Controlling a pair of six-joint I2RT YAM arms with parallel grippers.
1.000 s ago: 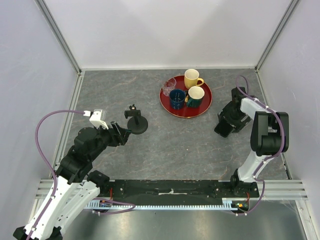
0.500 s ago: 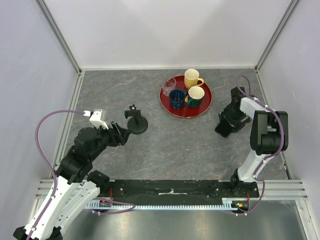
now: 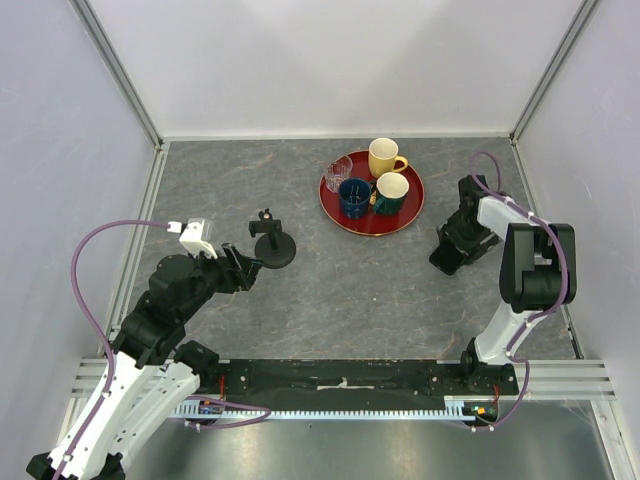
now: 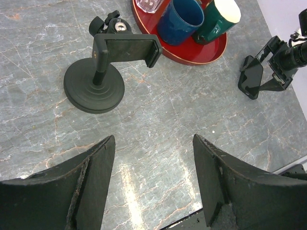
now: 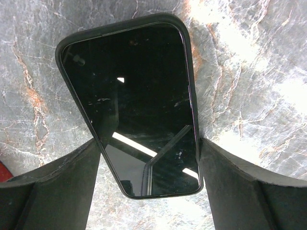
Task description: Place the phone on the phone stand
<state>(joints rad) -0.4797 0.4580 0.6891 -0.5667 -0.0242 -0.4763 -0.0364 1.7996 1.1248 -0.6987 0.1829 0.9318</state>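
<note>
The phone (image 5: 129, 110) rested screen-up on the grey table (image 3: 350, 300), far over on the right and well apart from the stand (image 4: 96, 86). The right gripper (image 5: 148, 146) stood over it with a finger along each long edge, placed to pinch it across its width. The fingers lay right against the case, but I could not tell whether they squeezed. The left gripper (image 4: 153, 139) hovered near the stand, fingers apart and empty, perhaps to steady its base. A red tray (image 3: 372, 233) of mugs (image 3: 391, 190) sat further back.
</note>
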